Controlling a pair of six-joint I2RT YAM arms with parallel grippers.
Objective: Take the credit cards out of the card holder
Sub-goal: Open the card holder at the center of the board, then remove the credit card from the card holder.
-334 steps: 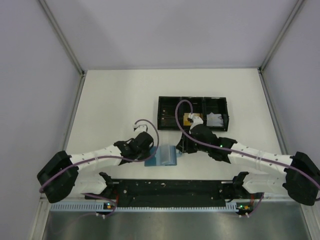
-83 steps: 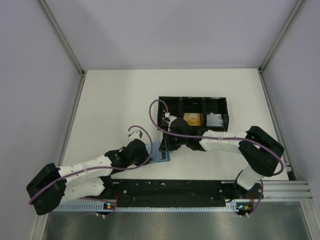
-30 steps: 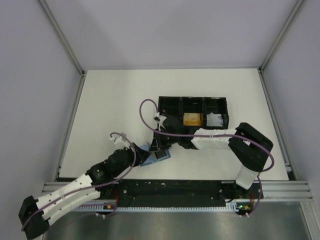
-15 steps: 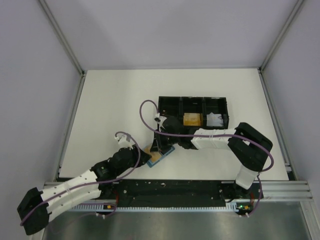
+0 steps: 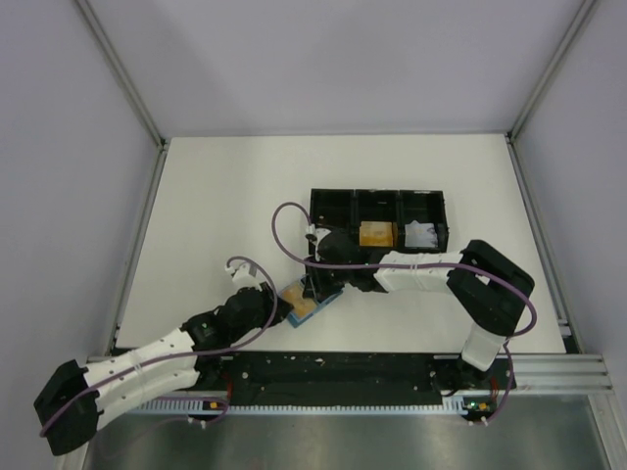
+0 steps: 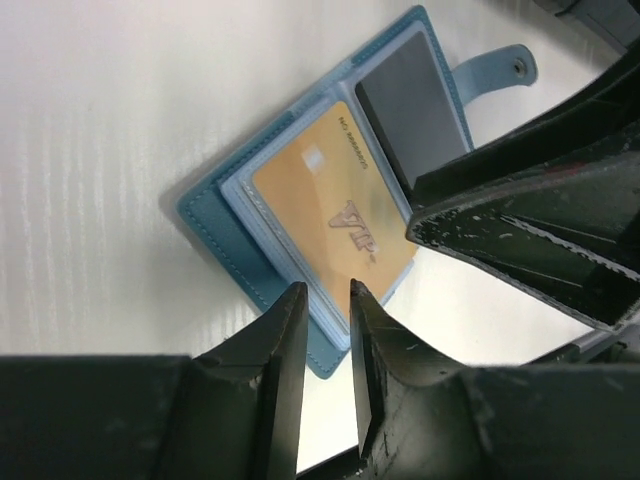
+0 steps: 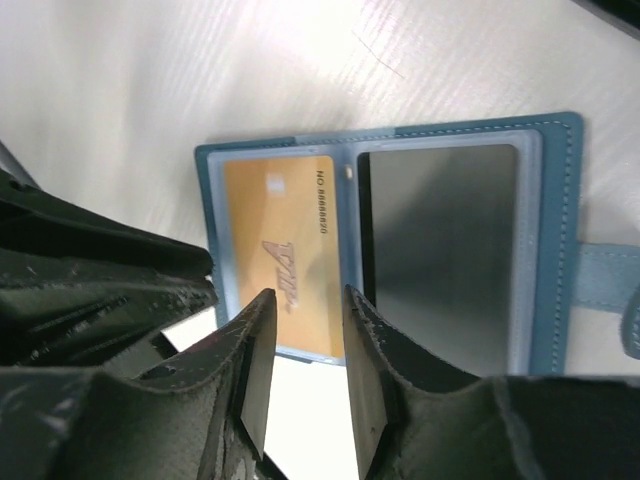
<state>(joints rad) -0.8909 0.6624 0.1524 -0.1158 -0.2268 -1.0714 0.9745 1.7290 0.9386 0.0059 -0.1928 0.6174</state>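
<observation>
Black plastic fingers of the left end effector [image 6: 322, 300] stand close together with only a narrow slit between them. They straddle the near edge of the small teal-blue two-leaf card holder [image 6: 215, 225], and we cannot tell whether they grip it. The right end effector [image 7: 305, 300] has its fingers slightly spread, pinching nothing, over the thin orange-gold plastic credit card [image 7: 280, 250] in one lighter blue sleeve. The other leaf holds a dark grey glossy credit card [image 7: 440, 250], with a blue snap strap [image 7: 605, 275] beyond it. The holder lies open and flat on the white bench [image 6: 100, 120], near the left end of the long black three-compartment tray [image 5: 377, 197]. The tray's middle compartment holds another orange-gold card [image 5: 376, 234], its right one a white wad of paper [image 5: 423, 235].
</observation>
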